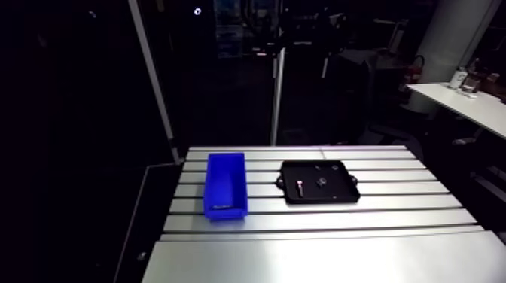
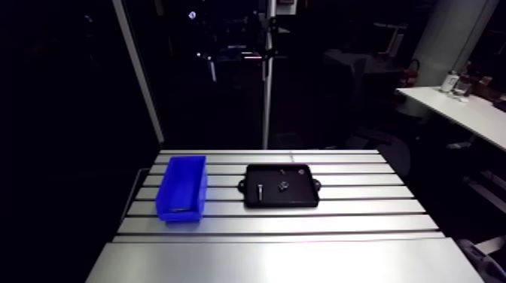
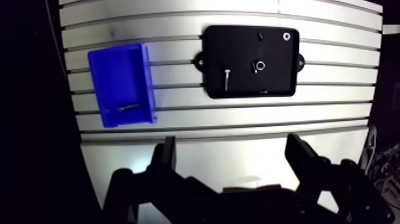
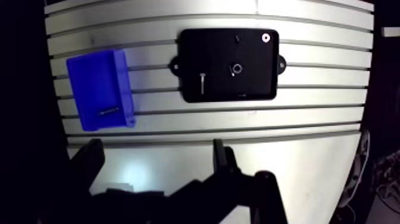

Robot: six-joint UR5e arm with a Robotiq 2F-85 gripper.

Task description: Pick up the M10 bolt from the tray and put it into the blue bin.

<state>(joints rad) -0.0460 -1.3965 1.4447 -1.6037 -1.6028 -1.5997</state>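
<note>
End effector (image 3: 231,143) hangs wide open and empty above the near part of the tabletop (image 3: 333,107). Farther off, the M10 bolt (image 3: 227,78) lies in the black tray (image 3: 238,42), near the blue bin (image 3: 116,71), which holds a small fastener (image 3: 127,108).

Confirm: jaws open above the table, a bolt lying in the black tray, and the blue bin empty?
Not empty: the wrist view shows a small metal piece lying in the blue bin. Rest is right: gripper jaws open above the table, bolt in the black tray.
</note>
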